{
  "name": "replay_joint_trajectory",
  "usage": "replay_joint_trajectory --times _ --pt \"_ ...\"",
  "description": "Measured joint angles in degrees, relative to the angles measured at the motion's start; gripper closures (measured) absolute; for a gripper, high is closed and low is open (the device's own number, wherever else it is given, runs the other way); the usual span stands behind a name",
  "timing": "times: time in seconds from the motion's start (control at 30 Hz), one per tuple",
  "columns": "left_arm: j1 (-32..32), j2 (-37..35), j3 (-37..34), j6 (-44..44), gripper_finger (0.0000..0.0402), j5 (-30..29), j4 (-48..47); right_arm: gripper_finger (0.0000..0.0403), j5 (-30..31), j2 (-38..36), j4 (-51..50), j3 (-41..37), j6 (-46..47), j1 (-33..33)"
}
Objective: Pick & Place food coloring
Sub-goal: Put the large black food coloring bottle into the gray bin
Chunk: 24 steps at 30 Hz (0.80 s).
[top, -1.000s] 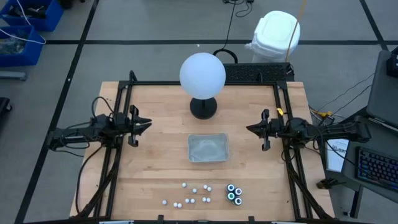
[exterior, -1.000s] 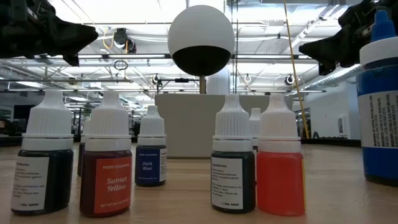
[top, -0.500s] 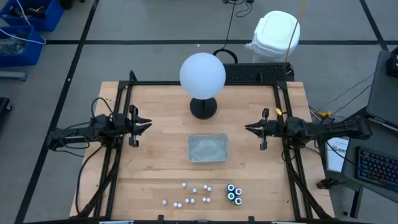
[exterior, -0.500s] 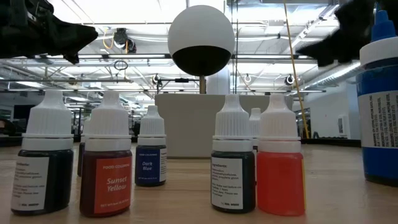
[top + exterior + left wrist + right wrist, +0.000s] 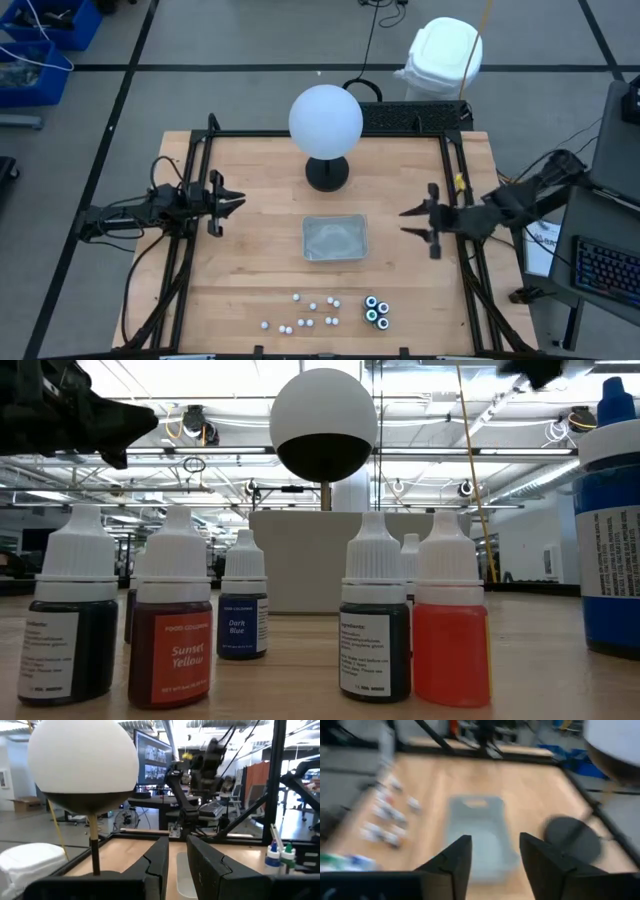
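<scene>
Nothing placed yet: my tray [image 5: 335, 239] sits empty, the food coloring [image 5: 370, 301] untouched on the bench [image 5: 260, 270], right pincer [image 5: 416, 223] wide and empty, left pincer [image 5: 228, 199] narrow.

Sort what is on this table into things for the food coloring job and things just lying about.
For the job:
- small white-capped food coloring bottles
- four larger dark round bottles
- right gripper, open, over the table's right side

Lying about:
- clear rectangular plastic tray
- big white globe lamp
</scene>
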Motion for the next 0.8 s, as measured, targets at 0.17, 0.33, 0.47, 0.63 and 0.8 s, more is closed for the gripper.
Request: replay_joint_trajectory --times 0.17,0.33,0.47,0.63,0.8 --pt "0.0 0.0 0.0 -1.8 0.0325 0.1 0.0 0.0210 0.0 9.4 -5.1 10.7 7.8 9.0" --pt "0.0 0.0 0.0 -2.4 0.0325 1.0 0.0 0.0207 -0.1 21.5 -1.0 17.9 11.5 17.7" --pt "0.0 0.0 0.0 -3.2 0.0325 1.0 0.0 0.0207 3.8 31.6 2.6 22.3 16.8 22.9" --pt "0.0 0.0 0.0 -3.5 0.0325 0.9 -0.7 0.0206 9.0 43.8 8.3 23.4 32.1 27.9" --pt "0.0 0.0 0.0 -1.9 0.0325 0.9 -0.3 0.0206 11.9 53.4 14.2 23.3 44.3 31.8"
